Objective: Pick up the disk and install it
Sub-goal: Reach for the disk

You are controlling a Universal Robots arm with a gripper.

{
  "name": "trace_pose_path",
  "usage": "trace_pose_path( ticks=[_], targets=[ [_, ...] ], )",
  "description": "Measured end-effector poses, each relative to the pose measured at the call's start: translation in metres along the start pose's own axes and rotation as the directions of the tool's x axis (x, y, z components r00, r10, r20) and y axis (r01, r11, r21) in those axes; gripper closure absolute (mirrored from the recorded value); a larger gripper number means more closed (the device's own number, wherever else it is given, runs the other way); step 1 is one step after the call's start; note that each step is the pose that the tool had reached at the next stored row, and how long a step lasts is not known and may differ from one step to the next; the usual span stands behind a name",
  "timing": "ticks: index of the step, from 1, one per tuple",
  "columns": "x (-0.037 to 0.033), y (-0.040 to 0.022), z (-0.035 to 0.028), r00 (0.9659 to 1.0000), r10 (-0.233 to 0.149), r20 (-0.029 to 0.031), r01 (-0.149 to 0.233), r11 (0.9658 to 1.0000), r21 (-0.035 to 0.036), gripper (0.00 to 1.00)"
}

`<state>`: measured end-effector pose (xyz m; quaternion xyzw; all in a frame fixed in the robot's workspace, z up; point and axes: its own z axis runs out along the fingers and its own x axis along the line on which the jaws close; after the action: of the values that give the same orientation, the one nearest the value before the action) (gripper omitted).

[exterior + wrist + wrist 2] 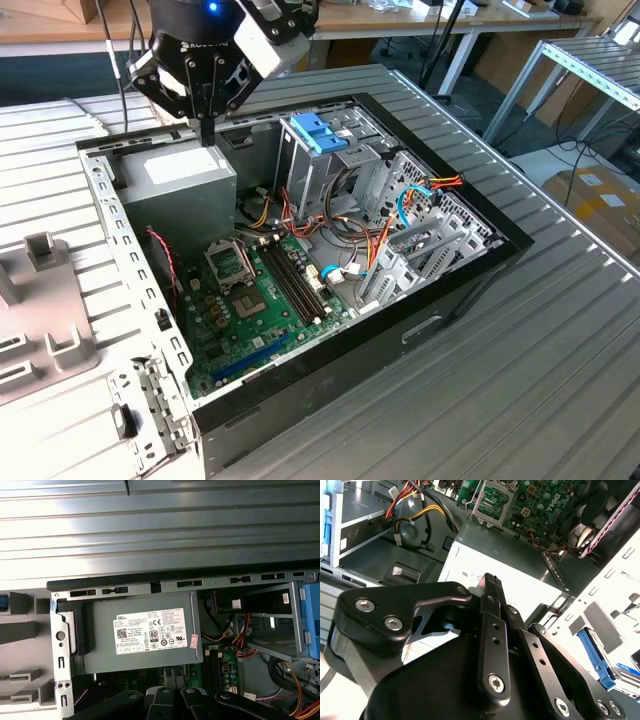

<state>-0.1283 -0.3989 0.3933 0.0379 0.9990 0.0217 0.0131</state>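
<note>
Gripper: jaws closed tip to tip, nothing btwn them, hanging just above PSU in the far corner of the open PC case, toward the exterior view's left. Disk: prob. the blue-railed flat piece in the second wrist view, lying outside the case wall on a pale fixture; ID not certain. Drive cage w/ blue bracket stands by the case's far edge, apart from gripper, w/ loose cables beside it. Risks, as judged: closed jaws can't take the rails; a descent here strikes the PSU lid; the bracket's similar colour invites a wrong pick; cables or case rim could snag a carried disk and tilt it in the grip.
</note>
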Motion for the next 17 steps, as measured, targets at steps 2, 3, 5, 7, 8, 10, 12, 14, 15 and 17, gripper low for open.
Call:
trace_pose_path(
  ticks=[2,3,5,7,8,10,12,14,15,17],
  targets=[
    [0.0003,0.0000,0.0000,1.0000,0.000,0.0000,0.000,1.0000,0.0000,0.89],
    [0.0005,0.0000,0.0000,1.0000,0.000,0.0000,0.000,1.0000,0.0000,0.89],
    [0.0010,-0.0001,0.0000,1.0000,0.000,0.0000,0.000,1.0000,0.0000,0.89],
    [0.0014,-0.0001,0.0000,1.0000,0.000,0.0000,0.000,1.0000,0.0000,0.89],
    [0.0017,-0.0001,-0.0001,1.0000,0.000,0.0000,0.000,1.0000,0.0000,0.89],
    [0.0019,-0.0001,-0.0001,1.0000,0.000,0.0000,0.000,1.0000,0.0000,0.89],
    [0.0028,-0.0002,-0.0001,1.0000,0.000,0.0000,0.000,1.0000,0.0000,0.89],
    [0.0033,-0.0002,-0.0001,1.0000,0.000,0.0000,0.000,1.0000,0.0000,0.89],
    [0.0034,-0.0003,-0.0001,1.0000,0.000,0.0000,0.000,1.0000,0.0000,0.89],
    [0.0038,-0.0003,-0.0001,1.0000,0.000,0.0000,0.000,1.0000,0.0000,0.89]
  ],
)
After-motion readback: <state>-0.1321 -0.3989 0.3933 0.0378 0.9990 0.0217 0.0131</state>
